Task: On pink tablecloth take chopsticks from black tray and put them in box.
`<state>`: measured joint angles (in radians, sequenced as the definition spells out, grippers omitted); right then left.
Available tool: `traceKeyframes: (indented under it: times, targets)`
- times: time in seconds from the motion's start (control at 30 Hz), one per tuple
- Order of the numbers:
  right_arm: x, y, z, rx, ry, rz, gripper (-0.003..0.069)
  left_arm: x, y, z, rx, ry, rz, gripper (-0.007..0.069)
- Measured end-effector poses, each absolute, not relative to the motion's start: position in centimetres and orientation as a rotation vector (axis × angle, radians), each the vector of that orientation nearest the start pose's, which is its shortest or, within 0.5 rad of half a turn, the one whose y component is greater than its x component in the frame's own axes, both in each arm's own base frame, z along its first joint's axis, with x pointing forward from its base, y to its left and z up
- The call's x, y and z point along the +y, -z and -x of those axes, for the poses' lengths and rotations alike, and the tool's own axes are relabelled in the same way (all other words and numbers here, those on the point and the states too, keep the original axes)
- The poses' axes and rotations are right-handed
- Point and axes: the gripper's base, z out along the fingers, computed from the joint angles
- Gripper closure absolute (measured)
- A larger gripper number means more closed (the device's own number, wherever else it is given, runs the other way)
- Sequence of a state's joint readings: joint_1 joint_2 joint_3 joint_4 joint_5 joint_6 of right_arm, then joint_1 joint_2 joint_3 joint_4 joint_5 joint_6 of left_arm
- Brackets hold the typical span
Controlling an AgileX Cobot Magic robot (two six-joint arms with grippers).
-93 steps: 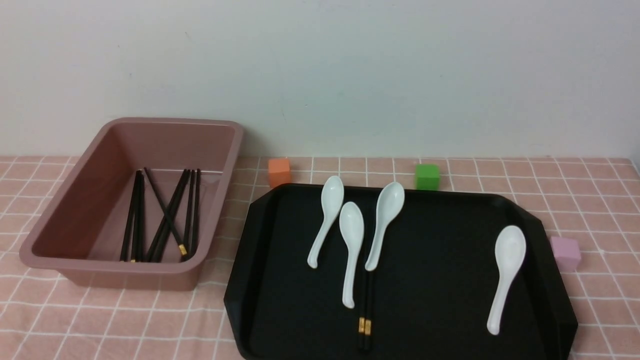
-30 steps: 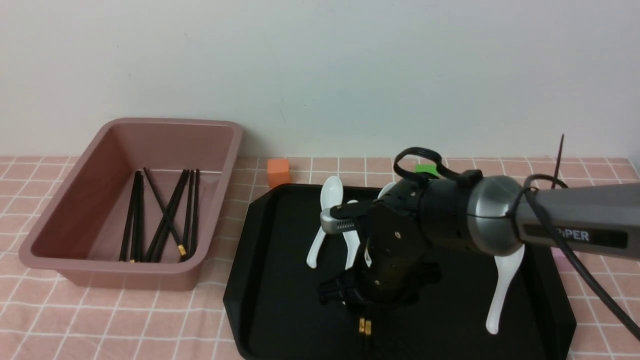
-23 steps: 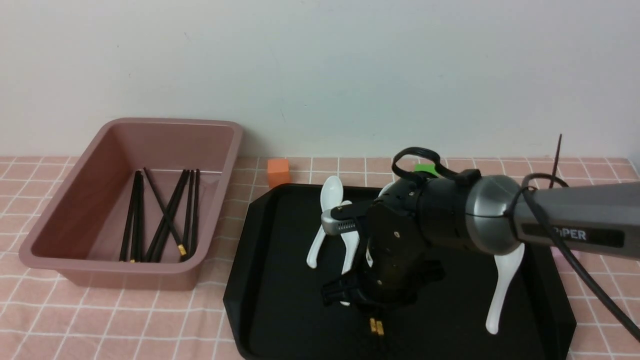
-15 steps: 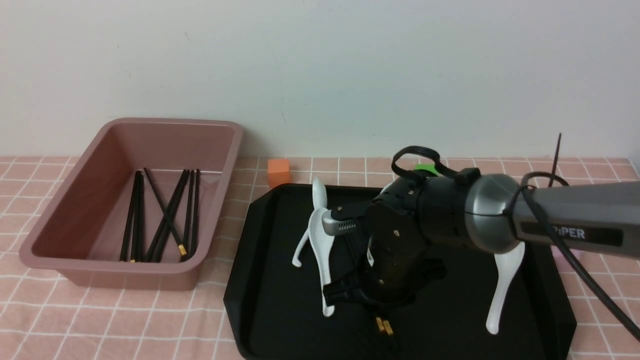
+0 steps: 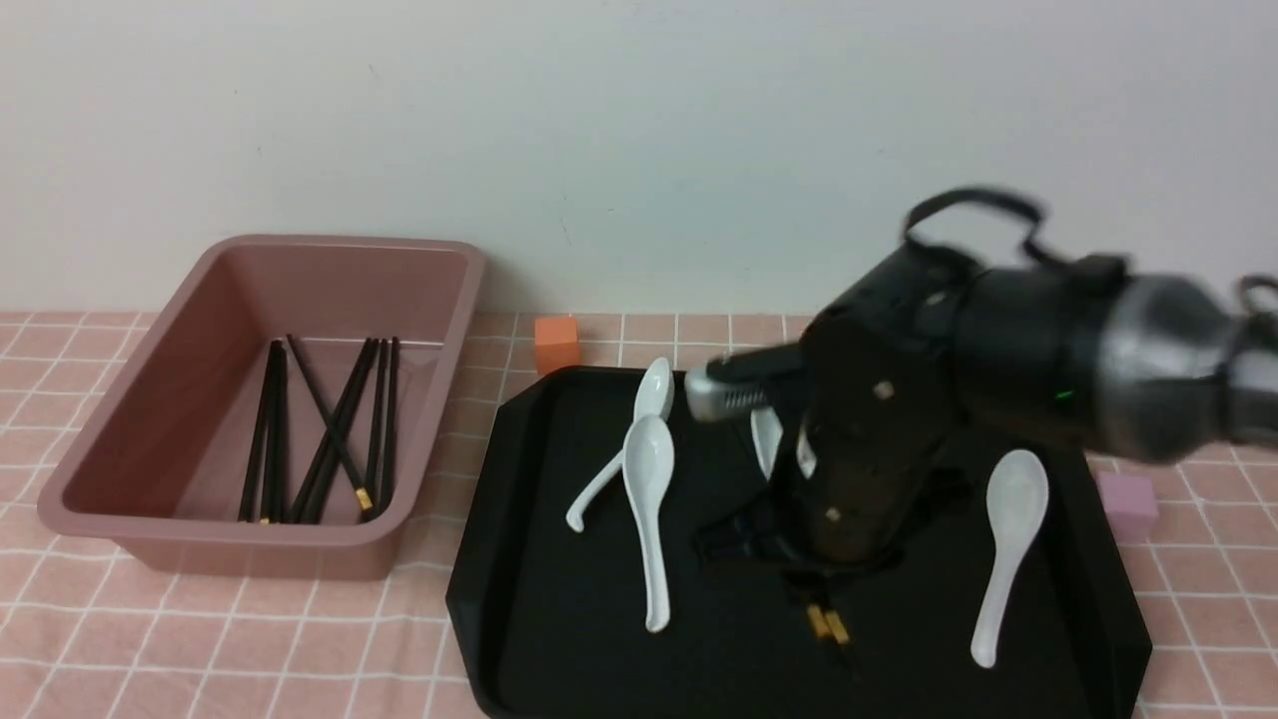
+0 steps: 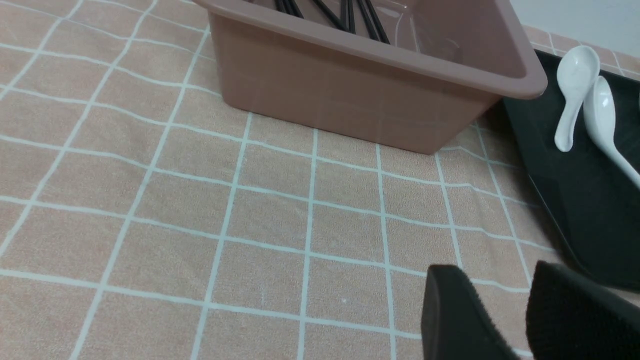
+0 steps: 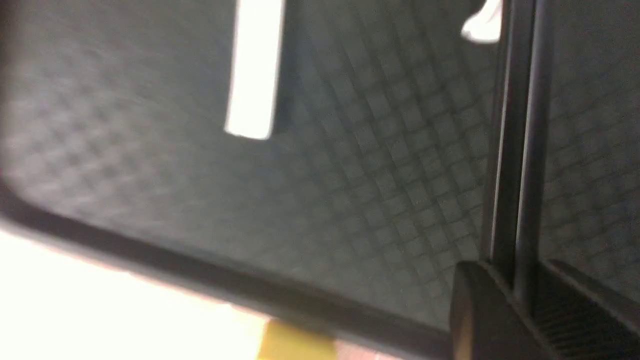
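Black chopsticks [image 7: 525, 150] are clenched side by side in my right jaws [image 7: 522, 290], over the black tray [image 5: 559, 619]. Left jaws [image 6: 495, 310]: slightly parted. I judge: lift level, clear spoons [image 5: 649, 499] and tray edge, then cross the box's [image 5: 240, 534] near rim high before lowering.

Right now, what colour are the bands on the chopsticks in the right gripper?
Gold; front view shows them best.
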<state>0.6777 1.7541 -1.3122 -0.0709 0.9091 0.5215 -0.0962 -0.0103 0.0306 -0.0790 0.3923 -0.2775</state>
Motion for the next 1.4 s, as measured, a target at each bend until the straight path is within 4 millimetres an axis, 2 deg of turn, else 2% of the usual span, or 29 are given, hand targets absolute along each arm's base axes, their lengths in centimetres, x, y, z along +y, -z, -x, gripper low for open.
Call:
traceKeyframes:
  times: [0.07,0.13,0.27,0.3,0.4,0.47,0.5,0.53,0.6,0.63,0.7,0.73,0.8,1.03,1.1,1.2,1.37,1.4]
  targets:
    - [21.9,-25.8,-27.9,2.792,-0.225,0.259,0.0518,-0.8,-16.8,-5.2,1.896,0.332,0.222,0.0386]
    - [21.7,-28.5,-27.2,2.694,-0.348,0.251,0.0518,-0.8,-16.8,-5.2,1.896,0.332,0.222,0.0386]
    - [22.9,-31.6,-27.5,2.562,-0.532,0.315,0.0518,-0.8,-16.8,-5.2,1.896,0.332,0.222,0.0386]
    - [23.3,-31.8,-27.6,2.546,-0.556,0.334,0.0518,-0.8,-16.8,-5.2,1.896,0.332,0.222,0.0386]
    - [26.5,-34.1,-29.0,2.425,-0.688,0.449,0.0518,-0.8,-16.8,-5.2,1.896,0.332,0.222,0.0386]
    - [28.8,-34.7,-30.0,2.367,-0.727,0.534,0.0518,-0.8,-16.8,-5.2,1.896,0.332,0.222,0.0386]
    - [29.1,-34.7,-30.1,2.364,-0.733,0.536,0.0518,-0.8,-16.8,-5.2,1.896,0.332,0.222,0.0386]
    - [31.6,-34.4,-31.2,2.326,-0.748,0.609,0.0518,-0.8,-16.8,-5.2,1.896,0.332,0.222,0.0386]
    - [34.6,-33.9,-32.3,2.273,-0.764,0.682,0.0518,-0.8,-16.8,-5.2,1.896,0.332,0.222,0.0386]
    - [34.7,-34.4,-32.2,2.257,-0.77,0.687,0.0518,-0.8,-16.8,-5.2,1.896,0.332,0.222,0.0386]
    - [37.9,-32.7,-33.8,2.214,-0.771,0.756,0.0518,-0.8,-16.8,-5.2,1.896,0.332,0.222,0.0386]
    - [38.8,-32.6,-34.2,2.183,-0.775,0.77,0.0518,-0.8,-16.8,-5.2,1.896,0.332,0.222,0.0386]
    - [40.4,-30.7,-35.5,2.167,-0.753,0.81,0.0518,-0.8,-16.8,-5.2,1.896,0.332,0.222,0.0386]
    - [41.7,-26.3,-38.2,2.139,-0.587,0.859,0.0518,-0.8,-16.8,-5.2,1.896,0.332,0.222,0.0386]
    - [41.7,-25.8,-38.4,2.135,-0.58,0.856,0.0517,-0.8,-16.8,-5.2,1.896,0.332,0.222,0.0386]
    - [41.8,-25.8,-38.6,2.115,-0.579,0.854,0.0477,-0.8,-16.8,-5.2,1.896,0.332,0.222,0.0386]
    - [41.6,-26.1,-38.6,2.118,-0.577,0.855,0.0328,-0.8,-16.8,-5.2,1.896,0.332,0.222,0.0386]
    - [41.6,-26.1,-38.6,2.12,-0.576,0.857,0.0319,-0.8,-16.8,-5.2,1.896,0.332,0.222,0.0386]
